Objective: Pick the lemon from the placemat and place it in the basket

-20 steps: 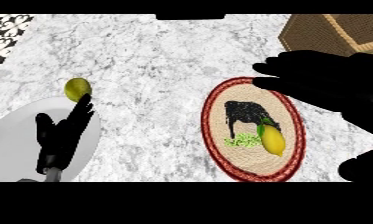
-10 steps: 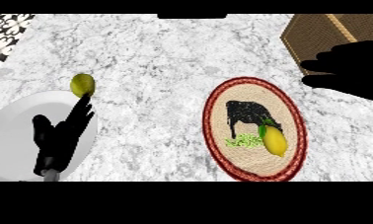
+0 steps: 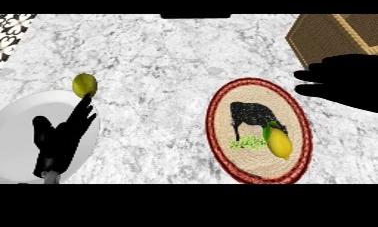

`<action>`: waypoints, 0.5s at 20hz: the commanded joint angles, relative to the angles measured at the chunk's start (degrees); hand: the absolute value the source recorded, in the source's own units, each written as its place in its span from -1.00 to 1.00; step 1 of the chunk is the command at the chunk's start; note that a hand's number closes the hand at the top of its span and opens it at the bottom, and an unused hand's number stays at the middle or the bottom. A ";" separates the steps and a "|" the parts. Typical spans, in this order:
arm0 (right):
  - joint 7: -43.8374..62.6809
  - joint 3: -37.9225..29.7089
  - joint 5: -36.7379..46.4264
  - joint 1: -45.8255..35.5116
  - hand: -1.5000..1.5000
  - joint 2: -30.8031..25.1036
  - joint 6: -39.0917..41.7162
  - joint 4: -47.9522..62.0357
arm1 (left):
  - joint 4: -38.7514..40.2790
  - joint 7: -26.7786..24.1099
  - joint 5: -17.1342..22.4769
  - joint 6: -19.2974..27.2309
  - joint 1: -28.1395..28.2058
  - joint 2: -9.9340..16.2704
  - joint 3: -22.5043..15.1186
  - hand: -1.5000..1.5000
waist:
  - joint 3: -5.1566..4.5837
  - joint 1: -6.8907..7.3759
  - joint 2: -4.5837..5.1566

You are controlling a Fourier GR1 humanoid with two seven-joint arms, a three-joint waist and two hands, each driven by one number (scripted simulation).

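The lemon (image 3: pixel 280 143) is yellow, oval, with a small green leaf at its upper end. It lies tilted on the lower right part of the placemat (image 3: pixel 221 121), untouched, in the lower right of the frame. The placemat is an oval woven mat, beige with a dark red rim and a black animal figure printed over a green patch, lying flat on the marble counter. The basket (image 3: pixel 325 38), brown and woven, sits in the upper right corner, partly cut off by the frame's edge.

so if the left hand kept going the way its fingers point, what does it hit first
Most likely the small yellow-green fruit: the left hand points up and slightly right, fingertips just short of it. Height is unclear, so it might pass over.
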 commanded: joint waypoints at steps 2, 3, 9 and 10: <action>0.24 1.48 3.65 5.39 -1.00 4.39 -2.26 -2.97 | 6.88 2.17 0.47 -1.28 2.26 -0.98 -0.27 0.00 | -0.59 -0.41 0.63; 0.87 3.77 7.51 6.54 -1.00 7.08 -3.98 -2.55 | -0.13 4.43 -0.82 1.35 4.78 -1.08 -2.22 0.00 | -0.50 0.70 0.56; -1.38 4.41 13.73 11.71 -1.00 8.63 -5.07 -5.39 | 1.26 3.66 -1.52 0.16 6.19 -1.27 -2.06 0.00 | -0.50 0.12 0.52; -0.12 7.59 16.77 10.45 -1.00 11.38 -6.26 -4.39 | 0.85 3.94 -2.38 0.76 5.53 -1.82 -2.76 0.00 | -0.53 0.77 0.66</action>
